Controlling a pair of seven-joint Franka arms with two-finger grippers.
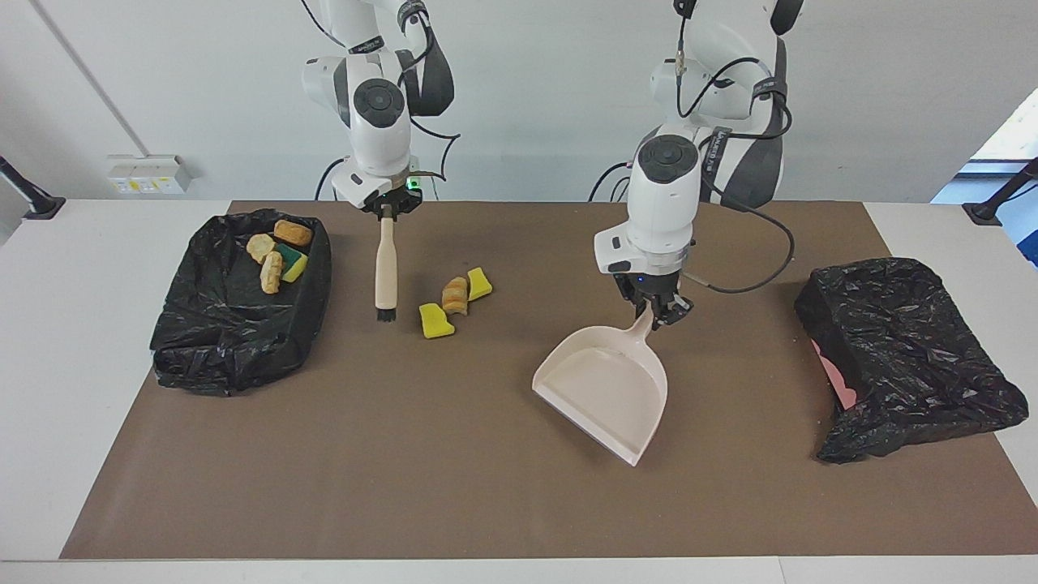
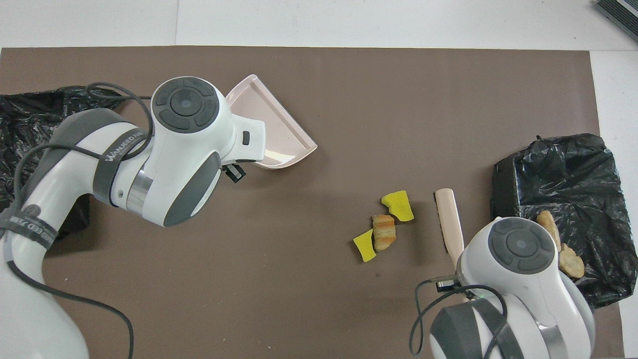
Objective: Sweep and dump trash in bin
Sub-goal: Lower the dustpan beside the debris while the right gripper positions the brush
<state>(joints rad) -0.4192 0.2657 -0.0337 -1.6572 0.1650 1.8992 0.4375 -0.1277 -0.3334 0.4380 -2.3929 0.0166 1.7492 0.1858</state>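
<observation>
Three trash scraps lie on the brown mat: two yellow sponge chunks and a bread lump between them; the same cluster shows in the overhead view. Several more scraps lie in the black-bag bin at the right arm's end. My right gripper is shut on the handle of the wooden brush, which hangs bristles-down between that bin and the scraps. My left gripper is shut on the handle of the beige dustpan, which is empty and tilted, its mouth pointing away from the robots.
A second black-bagged bin sits at the left arm's end of the mat, with a bit of pink showing at its side. The brown mat covers most of the white table. In the overhead view the arms hide both grippers.
</observation>
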